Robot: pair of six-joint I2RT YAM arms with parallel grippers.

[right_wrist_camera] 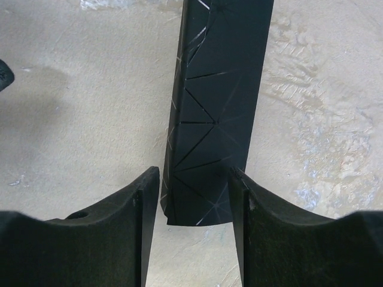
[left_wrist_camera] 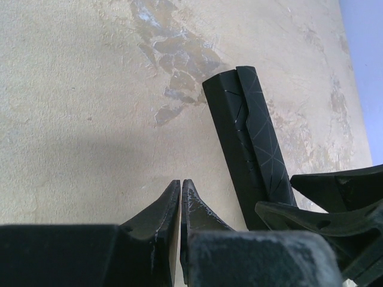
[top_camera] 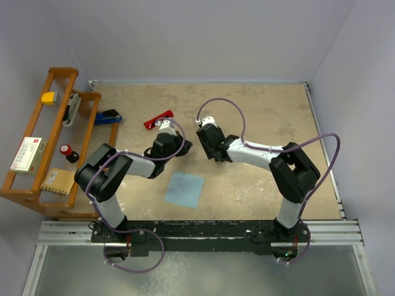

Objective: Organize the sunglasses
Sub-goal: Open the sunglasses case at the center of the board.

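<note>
Top external view: the sunglasses [top_camera: 158, 119] are seen lying on the table [top_camera: 271, 117], just beyond the left gripper [left_wrist_camera: 181, 185] and farther from the right gripper [right_wrist_camera: 194, 170]. The left gripper's fingers are pressed together on nothing. The right gripper's fingers are spread to either side of the near end of the black case [right_wrist_camera: 210, 101], flanking it closely; contact cannot be confirmed. The sunglasses are judged light, with a stiff but thin plastic frame and smooth lenses that are easily scratched. A hold is best taken across the bridge or front rim, not on the lenses.
</note>
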